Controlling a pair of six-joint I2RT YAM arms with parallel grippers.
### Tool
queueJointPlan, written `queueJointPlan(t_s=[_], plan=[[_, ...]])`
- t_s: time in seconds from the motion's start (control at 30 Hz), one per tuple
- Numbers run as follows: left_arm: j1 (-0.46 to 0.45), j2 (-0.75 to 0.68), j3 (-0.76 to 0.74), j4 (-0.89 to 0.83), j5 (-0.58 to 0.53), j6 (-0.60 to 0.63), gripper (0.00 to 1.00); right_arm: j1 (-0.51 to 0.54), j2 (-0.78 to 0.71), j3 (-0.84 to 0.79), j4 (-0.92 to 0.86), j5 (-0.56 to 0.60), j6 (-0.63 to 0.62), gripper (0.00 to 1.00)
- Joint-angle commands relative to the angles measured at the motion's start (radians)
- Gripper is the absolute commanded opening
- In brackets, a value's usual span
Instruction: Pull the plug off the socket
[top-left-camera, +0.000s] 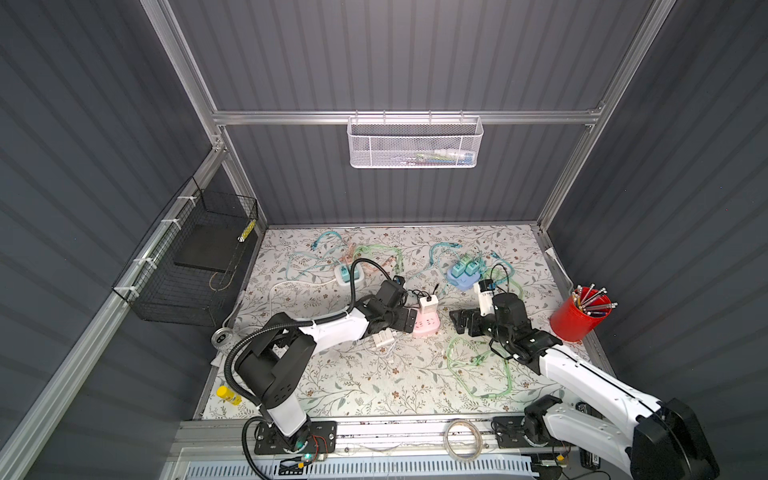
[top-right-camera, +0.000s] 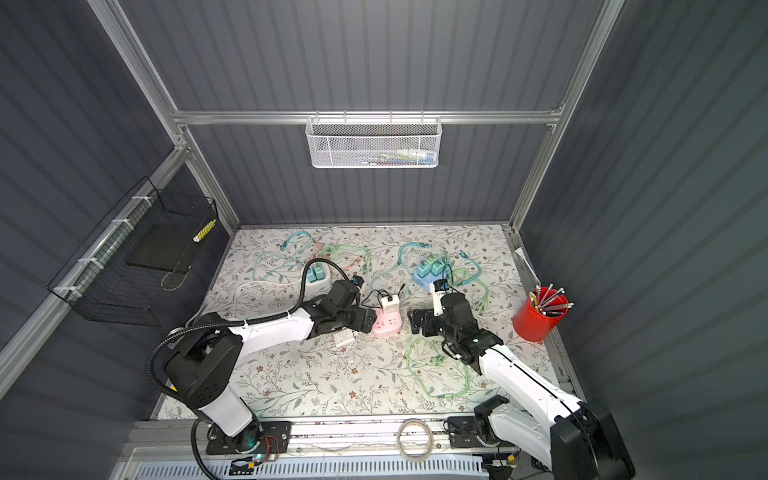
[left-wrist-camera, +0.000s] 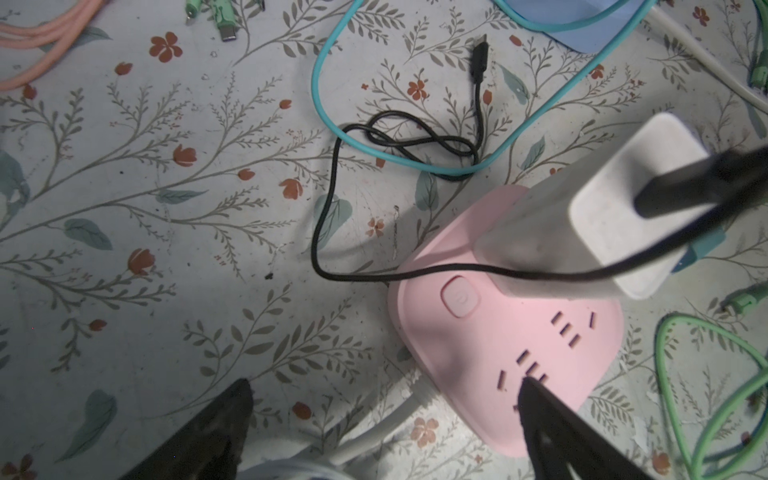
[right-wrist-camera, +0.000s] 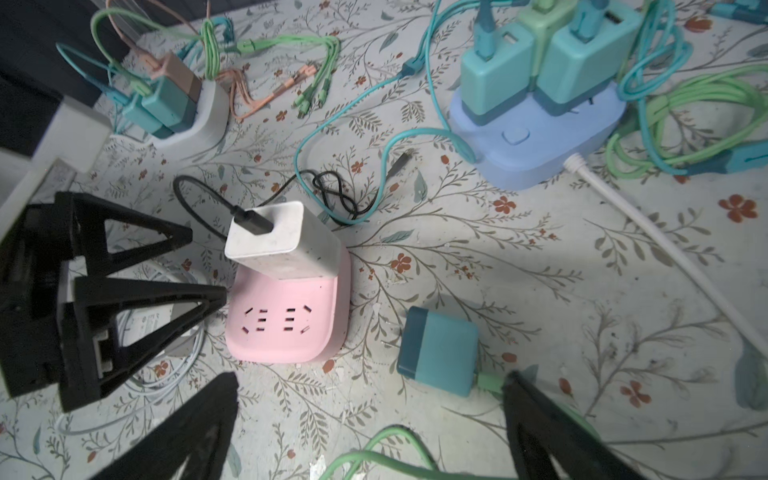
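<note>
Presently, the items on the floral surface (top-left-camera: 374, 382) are as follows.

- Pink socket (top-left-camera: 426, 325) (top-right-camera: 386, 324): lies flat near the middle of the surface, slots facing up.
- White plug (top-left-camera: 429, 306) (right-wrist-camera: 278, 245): stands upright in the far end of the pink socket, seated, not pulled out. A black cable (left-wrist-camera: 328, 232) runs from its top and loops on the surface on the far side.
- Left tool (top-left-camera: 409, 319) (left-wrist-camera: 384, 382): fingers spread wide, holding nothing. It sits just left of the pink socket. In the left wrist view one fingertip (left-wrist-camera: 524, 384) overlaps the socket's slotted face; whether it touches cannot be told. The white plug stands beyond this tool, outside its fingers.
- Right tool (top-left-camera: 456, 321) (right-wrist-camera: 370, 376): fingers spread wide, holding nothing. It sits right of the pink socket, with bare surface between it and the white plug.
- Teal plug (right-wrist-camera: 436, 357): lies flat on the surface just right of the pink socket, loose, with a green cable (right-wrist-camera: 490, 380) at its end beside one finger of the right tool.
- Blue socket (top-left-camera: 461, 280): far right of the pink one, carrying teal plugs.
- Red cup (top-left-camera: 579, 318): at the right edge, filled with pens.
</note>
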Motion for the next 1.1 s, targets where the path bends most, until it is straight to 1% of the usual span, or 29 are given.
queueJointPlan(t_s=[0.0,0.2,0.37,0.53,0.67,0.87,1.07], plan=[[-0.004,-0.036,-0.018,-0.003,-0.019,0.007,1.00,0.064,0.066,0.051,0.021,0.087,-0.058,0.99],[-0.003,-0.044,-0.031,-0.002,-0.032,-0.002,1.00,0.149,0.218,0.136,0.016,0.140,-0.092,0.99],[-0.004,-0.064,-0.055,0.015,-0.063,-0.016,1.00,0.191,0.316,0.197,0.027,0.189,-0.103,0.99],[-0.003,-0.100,-0.083,0.032,-0.110,-0.023,1.00,0.201,0.385,0.235,0.028,0.223,-0.103,0.99],[-0.004,-0.104,-0.090,0.033,-0.116,-0.019,1.00,0.201,0.420,0.252,0.028,0.237,-0.093,0.99],[-0.003,-0.098,-0.102,0.063,-0.105,-0.025,1.00,0.203,0.465,0.280,0.035,0.228,-0.102,0.97],[-0.004,-0.078,-0.085,0.048,-0.079,-0.013,1.00,0.202,0.500,0.304,0.036,0.245,-0.102,0.95]])
